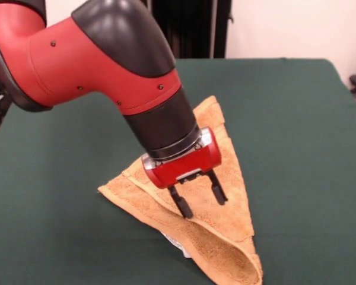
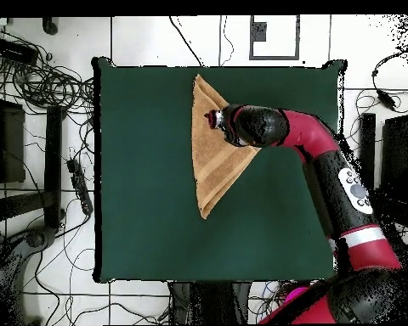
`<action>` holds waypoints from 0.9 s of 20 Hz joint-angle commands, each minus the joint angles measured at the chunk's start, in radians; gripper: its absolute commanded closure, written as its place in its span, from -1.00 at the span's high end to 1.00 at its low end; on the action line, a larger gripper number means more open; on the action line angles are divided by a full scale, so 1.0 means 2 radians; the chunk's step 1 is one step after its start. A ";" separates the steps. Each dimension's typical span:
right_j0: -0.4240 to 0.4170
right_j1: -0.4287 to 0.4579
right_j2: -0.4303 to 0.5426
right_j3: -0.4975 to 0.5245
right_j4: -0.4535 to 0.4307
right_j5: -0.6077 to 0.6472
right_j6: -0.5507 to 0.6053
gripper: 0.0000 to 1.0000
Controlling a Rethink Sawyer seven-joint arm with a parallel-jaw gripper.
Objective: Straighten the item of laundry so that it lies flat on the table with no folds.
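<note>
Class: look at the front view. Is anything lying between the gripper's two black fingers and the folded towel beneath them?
Nothing. In the front view the open gripper has its fingers right over the towel, with only terry cloth showing between and below them.

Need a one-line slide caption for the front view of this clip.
Sawyer gripper, jaws open, poised over an orange-tan towel folded into a triangle on the green table.

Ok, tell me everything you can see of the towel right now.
The orange-tan terry towel lies folded into a rough triangle on the green table, not flat. Its looped fold sits at the front view's near corner, where a small white tag peeks out. The gripper hangs over its middle, jaws open; contact is unclear.
</note>
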 commanded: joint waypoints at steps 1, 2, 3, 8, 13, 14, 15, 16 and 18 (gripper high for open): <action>0.028 -0.006 -0.012 -0.018 -0.002 0.068 -0.119 1.00; 0.034 -0.008 -0.015 -0.025 0.001 0.082 -0.114 1.00; 0.036 -0.008 -0.018 -0.027 0.001 0.087 -0.112 1.00; 0.038 -0.008 -0.030 -0.022 -0.010 0.089 -0.110 1.00; 0.052 -0.016 -0.043 -0.040 -0.033 0.065 -0.096 1.00; 0.053 -0.019 -0.043 -0.042 -0.036 0.060 -0.095 1.00; 0.053 -0.020 -0.044 -0.042 -0.038 0.058 -0.095 1.00; 0.054 -0.020 -0.044 -0.045 -0.040 0.057 -0.095 1.00; 0.057 -0.020 -0.043 -0.052 -0.041 0.058 -0.094 1.00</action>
